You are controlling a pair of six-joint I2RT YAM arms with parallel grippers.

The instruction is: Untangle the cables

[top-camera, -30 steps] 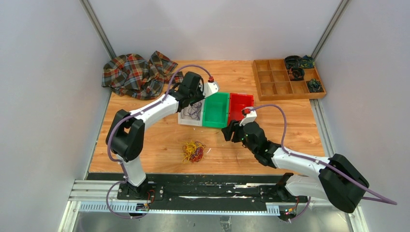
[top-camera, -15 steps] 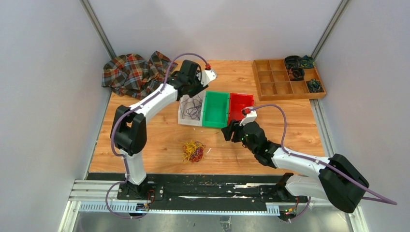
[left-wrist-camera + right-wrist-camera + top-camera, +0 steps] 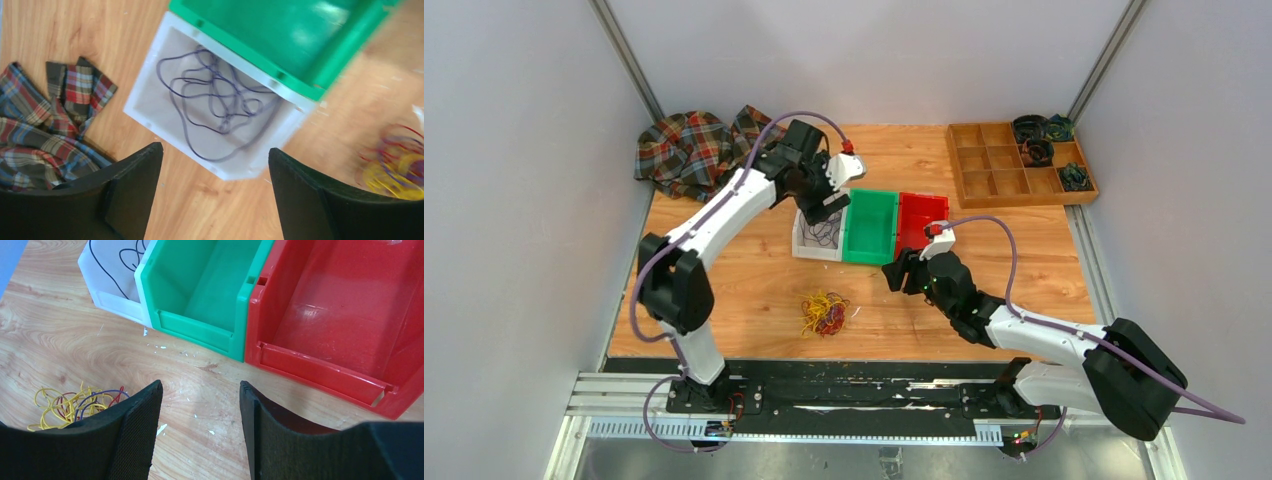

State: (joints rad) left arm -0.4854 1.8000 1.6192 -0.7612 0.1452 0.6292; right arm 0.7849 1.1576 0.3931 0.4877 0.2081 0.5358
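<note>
Toward the lower middle of the top view, a tangle of yellow and dark red cables (image 3: 824,313) is lying on the wooden table (image 3: 754,280). In the right wrist view it is sitting at the lower left, well outside the jaws. Just right of it, the right gripper (image 3: 897,272) is hovering with its jaws spread and nothing between them. It is facing the near walls of the green bin (image 3: 871,228) and the red bin (image 3: 921,220).

Farther up, a loose purple cable (image 3: 215,95) is lying looped inside the white bin (image 3: 804,245), which is touching the green one. The left gripper (image 3: 824,203) is hanging over this bin with its jaws released and wide apart. The purple cable is showing between and beyond the fingertips, touching neither.

At the upper left, a plaid cloth (image 3: 694,150) is lying crumpled. At the upper right, a wooden divider tray (image 3: 989,158) is holding dark coils.
</note>
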